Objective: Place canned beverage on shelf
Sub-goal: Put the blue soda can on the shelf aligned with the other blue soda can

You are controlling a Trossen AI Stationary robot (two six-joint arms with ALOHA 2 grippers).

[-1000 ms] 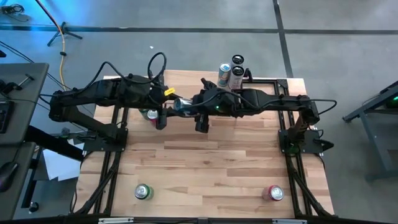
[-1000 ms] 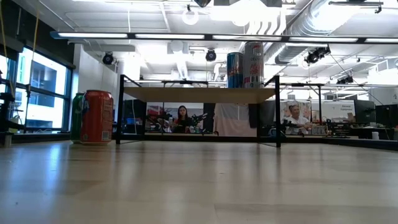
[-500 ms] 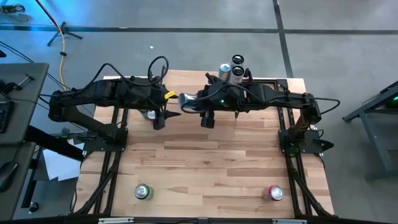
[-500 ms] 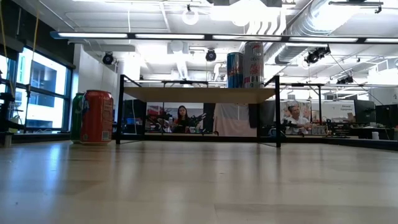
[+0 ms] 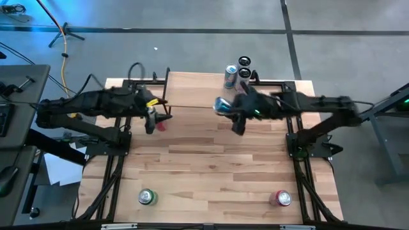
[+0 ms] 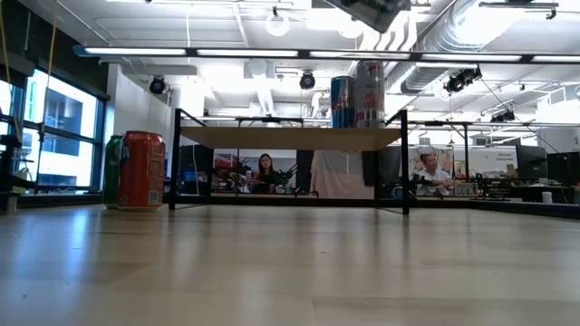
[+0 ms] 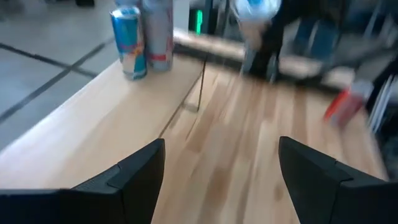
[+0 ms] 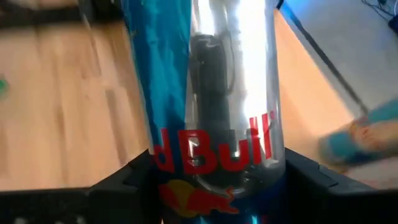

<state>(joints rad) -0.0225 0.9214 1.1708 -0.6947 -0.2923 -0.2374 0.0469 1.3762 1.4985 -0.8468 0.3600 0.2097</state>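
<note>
A blue-and-silver can point(image 8: 211, 93) is lifted over the table's middle, with my right gripper point(image 5: 225, 108) shut on it just in front of the shelf point(image 5: 192, 89). The shelf, a light-wood board on black legs along the far edge, carries three cans point(image 5: 235, 74) standing at its right end point(image 6: 355, 95). My left gripper point(image 5: 151, 120) hangs open near the shelf's left end, with nothing between its fingers point(image 7: 134, 177). Close by it a red can point(image 5: 160, 125) stands on the tabletop. My right gripper pinches the can's round wall point(image 8: 155, 165) between its two fingers, one on each side of the printed body. It comes from the table's right, slanting down. The can is lifted clear of table and shelf and tilted, one end point(image 5: 219, 103) toward the left.
A green can point(image 5: 147, 197) stands near the front left and a red can point(image 5: 282, 198) near the front right. In the low view a red can point(image 6: 142, 169) and a green one point(image 6: 112, 169) stand left of the shelf's legs. People sit in the room behind.
The two grippers stood together at the can in front of the shelf. The left one has drawn back toward the table's left edge without it. The right one has drawn back toward the right edge with the can, which stays lifted.
</note>
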